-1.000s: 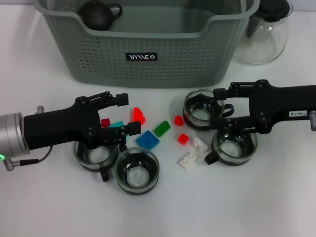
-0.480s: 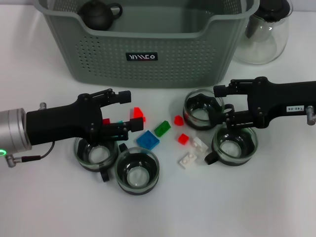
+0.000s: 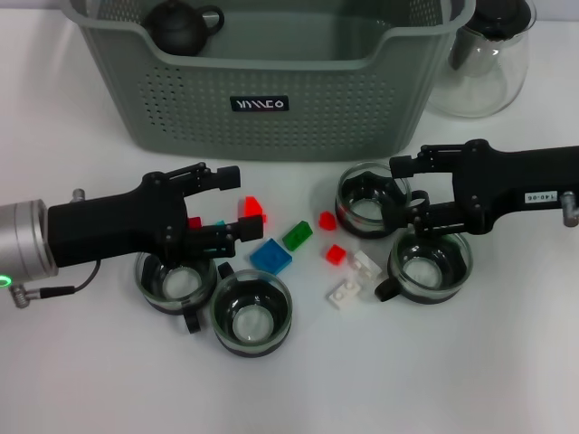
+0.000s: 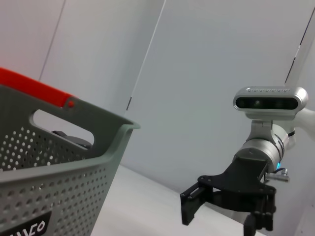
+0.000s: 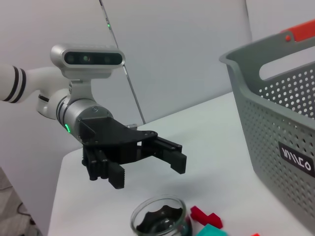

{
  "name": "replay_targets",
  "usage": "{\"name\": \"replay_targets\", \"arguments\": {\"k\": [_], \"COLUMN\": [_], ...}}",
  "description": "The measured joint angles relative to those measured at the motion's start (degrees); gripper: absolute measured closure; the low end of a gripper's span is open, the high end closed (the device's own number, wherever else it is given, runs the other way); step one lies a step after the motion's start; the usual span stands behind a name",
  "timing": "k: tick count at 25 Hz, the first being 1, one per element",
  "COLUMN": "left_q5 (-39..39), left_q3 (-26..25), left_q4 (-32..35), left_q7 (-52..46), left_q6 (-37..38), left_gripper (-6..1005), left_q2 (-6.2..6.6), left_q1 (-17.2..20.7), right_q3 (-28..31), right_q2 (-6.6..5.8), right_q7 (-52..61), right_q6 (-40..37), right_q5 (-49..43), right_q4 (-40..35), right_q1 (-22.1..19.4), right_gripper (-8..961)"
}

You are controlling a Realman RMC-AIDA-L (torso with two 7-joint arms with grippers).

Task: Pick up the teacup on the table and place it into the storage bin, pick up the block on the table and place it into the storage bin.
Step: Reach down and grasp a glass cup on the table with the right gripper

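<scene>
I see bare worktop (image 3: 434,380) along the near edge, open to either hand. Between the left hand (image 3: 233,201) and right hand (image 3: 405,193), scattered blocks (image 3: 271,256) and four glass teacups (image 3: 251,313) crowd the passage. The storage bin (image 3: 271,90) blocks the far side; its interior is mostly free, with a dark teapot (image 3: 181,25) in one corner.

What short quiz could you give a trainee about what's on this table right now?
1. True or false: the storage bin already holds a dark teapot.
2. How many glass teacups stand on the table?
3. Which end effector hovers over the red block: A left, B right?

Key: 1 true; 2 four, at and; 3 A. Both end effectors are open.
</scene>
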Motion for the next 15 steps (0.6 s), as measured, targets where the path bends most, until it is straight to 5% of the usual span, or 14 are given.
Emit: {"name": "replay_targets", "arguments": {"k": [6, 15], "left_q5": [0.0, -0.3], "left_q3": [0.0, -0.4], "left_q4": [-0.1, 0.1], "left_q7": [-0.1, 0.0], "left_q6": [0.4, -0.3], "left_gripper": [122, 122], "left_q2": [0.32, 0.0], "left_q1": [0.0, 0.2], "right_q3": [-0.5, -11.0], "right_q2": [-1.05, 0.2], "right_q7": [2.5, 17.5], "right_q6": [-6.7, -12.9], "right_q5": [0.0, -10.4], "right_q4": [-5.0, -26.8], "right_q1": [1.2, 2.6], "right_gripper": [126, 129]}}
